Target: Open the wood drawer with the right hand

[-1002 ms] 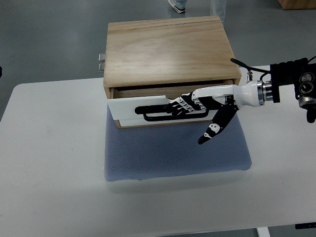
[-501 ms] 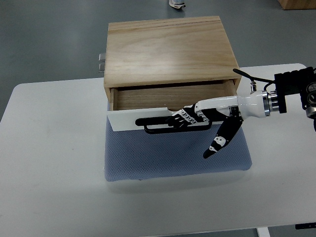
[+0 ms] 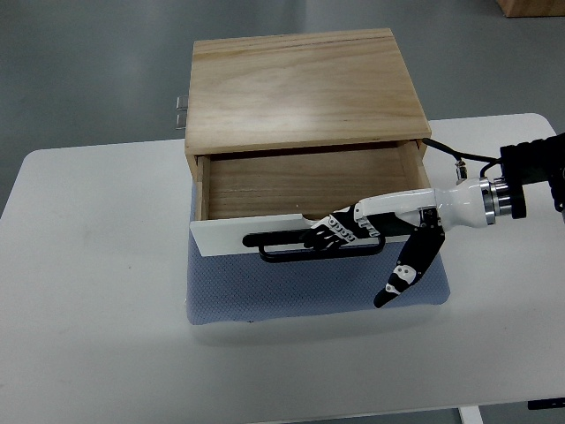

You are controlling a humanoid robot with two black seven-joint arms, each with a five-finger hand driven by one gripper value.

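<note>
A light wood box [image 3: 305,88] stands at the back of the white table [image 3: 88,291]. Its drawer [image 3: 300,185] is pulled well out toward me, its bare wooden floor showing. The drawer has a white front panel [image 3: 229,237] with a black bar handle [image 3: 282,247]. My right hand [image 3: 340,234] reaches in from the right edge and its black-and-white fingers [image 3: 328,237] are hooked over the handle. The thumb [image 3: 402,278] points down and away from the panel. No left arm shows.
A blue-grey mesh mat [image 3: 291,287] lies under the box and drawer front. Metal hinges [image 3: 182,113] stick out at the box's left rear. Grey floor lies beyond the table's far edge.
My right hand has drawn back toward me with the handle, and the drawer has slid from a narrow gap to widely open. The forearm has moved lower in the picture.
</note>
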